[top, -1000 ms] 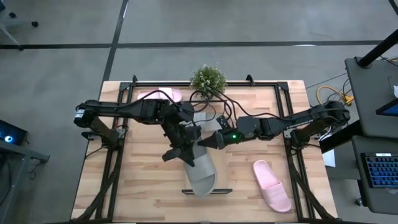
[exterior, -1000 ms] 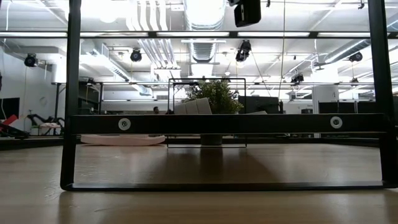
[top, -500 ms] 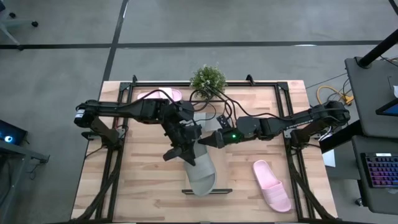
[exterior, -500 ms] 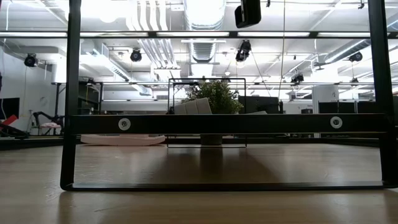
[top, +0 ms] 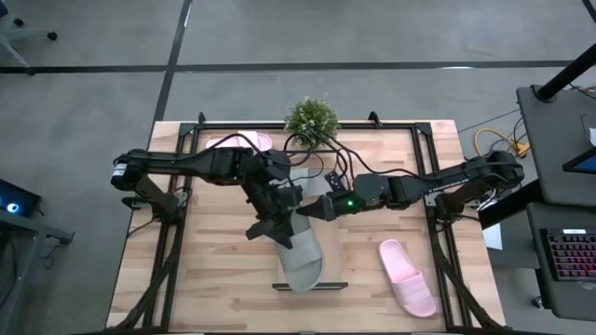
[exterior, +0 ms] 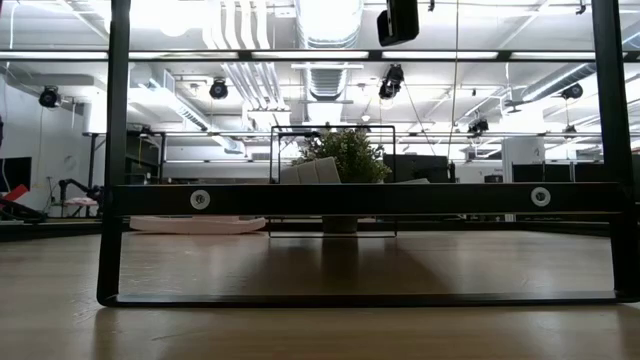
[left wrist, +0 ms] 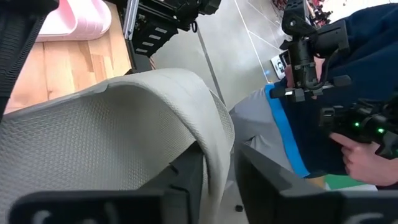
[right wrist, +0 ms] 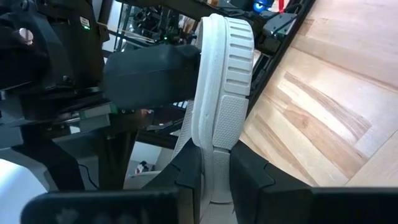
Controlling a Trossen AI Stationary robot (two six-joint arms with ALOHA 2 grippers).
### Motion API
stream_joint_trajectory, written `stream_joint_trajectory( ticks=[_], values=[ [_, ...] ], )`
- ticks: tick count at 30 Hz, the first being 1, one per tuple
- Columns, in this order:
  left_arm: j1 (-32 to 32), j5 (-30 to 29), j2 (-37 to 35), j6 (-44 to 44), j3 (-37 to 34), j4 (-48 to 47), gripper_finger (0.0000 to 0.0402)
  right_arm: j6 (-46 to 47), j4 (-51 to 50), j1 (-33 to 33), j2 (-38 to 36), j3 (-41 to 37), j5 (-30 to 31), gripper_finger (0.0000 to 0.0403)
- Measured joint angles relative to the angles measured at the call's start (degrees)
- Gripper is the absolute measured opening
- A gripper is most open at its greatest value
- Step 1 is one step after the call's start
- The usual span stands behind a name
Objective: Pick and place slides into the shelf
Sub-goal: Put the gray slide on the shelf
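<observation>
High view shows both arms meeting mid-table over one grey slide [top: 300, 253]. The left gripper [top: 282, 229] pinches its strap and the right gripper [top: 304, 212] clamps its sole edge. A pink slide [top: 406, 277] lies near the table's [top: 214, 270] front right corner.

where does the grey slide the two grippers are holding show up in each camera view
High view: grey slide, centre of the table, between both grippers.
Low view: not in it.
Left wrist view: fills the lower left, strap edge between the fingers.
Right wrist view: on edge, sole rim upright.
Shared landmark: the wooden tabletop.
</observation>
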Motion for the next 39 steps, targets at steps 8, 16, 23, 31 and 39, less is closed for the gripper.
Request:
stream_joint_trajectory(
  ticks=[8,16,23,31,39],
  values=[
    [-0.02,-0.45,-0.02,-1.54,0.11,2.58,0.0184,-0.46,-0.23,-0.41,-0.11,0.00,0.13,0.0044],
    [0.15,-0.85,-0.63,-1.73,1.28,2.48,0.0259,-0.87,-0.46,-1.92,-0.22,0.01,-0.12,0.0044],
    [1.63,-1.06,-3.16,-1.72,1.40,1.85,0.0281,-1.09,-0.40,-2.47,-0.91,0.07,0.18,0.0043],
    [4.69,-6.37,-7.62,-1.47,1.36,0.17,0.0282,-1.50,-2.53,-3.04,-2.45,0.20,1.17,0.0043],
    [6.38,-16.73,-11.91,-1.28,0.57,-1.06,0.0282,-3.19,-6.22,-3.06,-4.52,-0.03,5.22,0.0043]
  ],
)
